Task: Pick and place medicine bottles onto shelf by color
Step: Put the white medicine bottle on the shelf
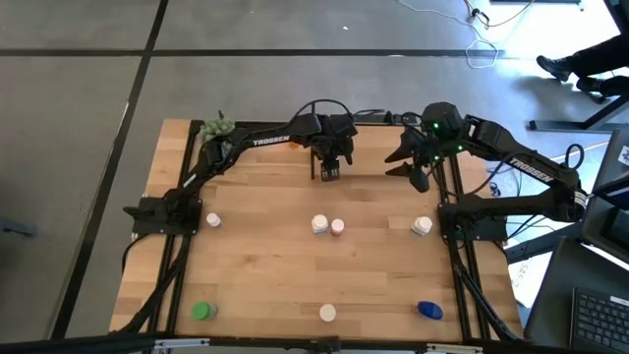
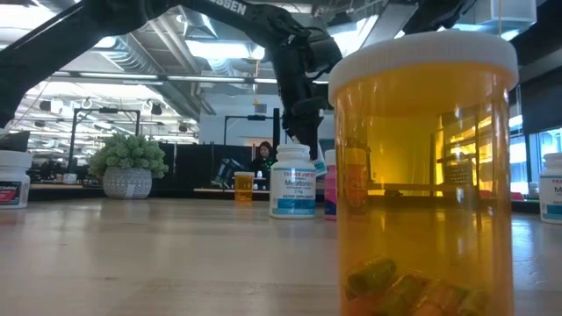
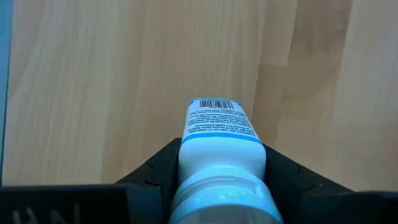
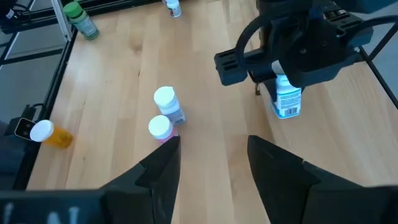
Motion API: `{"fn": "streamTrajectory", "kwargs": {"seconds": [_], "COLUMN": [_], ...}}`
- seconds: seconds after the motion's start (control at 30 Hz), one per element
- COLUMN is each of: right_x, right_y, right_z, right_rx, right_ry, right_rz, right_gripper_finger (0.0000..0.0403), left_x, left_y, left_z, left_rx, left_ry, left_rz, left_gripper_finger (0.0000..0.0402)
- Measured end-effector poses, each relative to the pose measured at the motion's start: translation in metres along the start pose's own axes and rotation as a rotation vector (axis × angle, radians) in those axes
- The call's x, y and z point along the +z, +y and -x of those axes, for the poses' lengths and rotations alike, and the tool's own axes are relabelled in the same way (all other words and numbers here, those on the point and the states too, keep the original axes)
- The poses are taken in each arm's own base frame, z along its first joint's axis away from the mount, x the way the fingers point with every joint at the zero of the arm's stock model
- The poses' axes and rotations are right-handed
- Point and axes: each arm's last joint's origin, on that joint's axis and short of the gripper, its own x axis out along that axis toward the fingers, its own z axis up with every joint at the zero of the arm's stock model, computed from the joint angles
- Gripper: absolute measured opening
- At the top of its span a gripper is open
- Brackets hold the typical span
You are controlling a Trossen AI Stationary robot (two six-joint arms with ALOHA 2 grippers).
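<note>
Because its bottom must meet the board squarely, the left gripper (image 4: 283, 78) holds the white blue-labelled medicine bottle (image 3: 219, 155) upright, fingers clamped at its cap, above the far middle of the light wooden bench (image 1: 275, 265). The right gripper (image 1: 411, 169) waits nearby, fingers apart and empty.

The scene is bright and evenly lit. In the high view, strong daylight burns out the floor (image 1: 550, 29) at the far right corner, and shadows on the wooden tabletop (image 1: 265, 256) are soft and short. In the low view, ceiling lights (image 2: 211, 48) glare, and the near orange bottle (image 2: 421, 175) glows against them, a little soft. In the left wrist view, the close white bottle (image 3: 221, 155) is blurred at its near end.
</note>
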Motion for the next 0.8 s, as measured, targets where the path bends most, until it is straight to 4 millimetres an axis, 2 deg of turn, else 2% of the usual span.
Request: {"fn": "streamTrajectory", "kwargs": {"seconds": [0.27,0.8], "right_x": [0.0000,0.0000], "right_y": [0.0000,0.0000], "right_z": [0.0000,0.0000], "right_rx": [0.000,-0.001], "right_ry": [0.000,0.000], "right_rz": [0.001,-0.003], "right_gripper_finger": [0.0188,0.0188], "left_x": [-0.0033,-0.0033], "left_y": [0.0107,0.0100], "left_z": [-0.0006,-0.0006], "left_rx": [0.005,-0.005], "left_ry": [0.010,0.011], "left_rz": [0.046,0.047], "left_gripper_finger": [0.0150,0.0150]}}
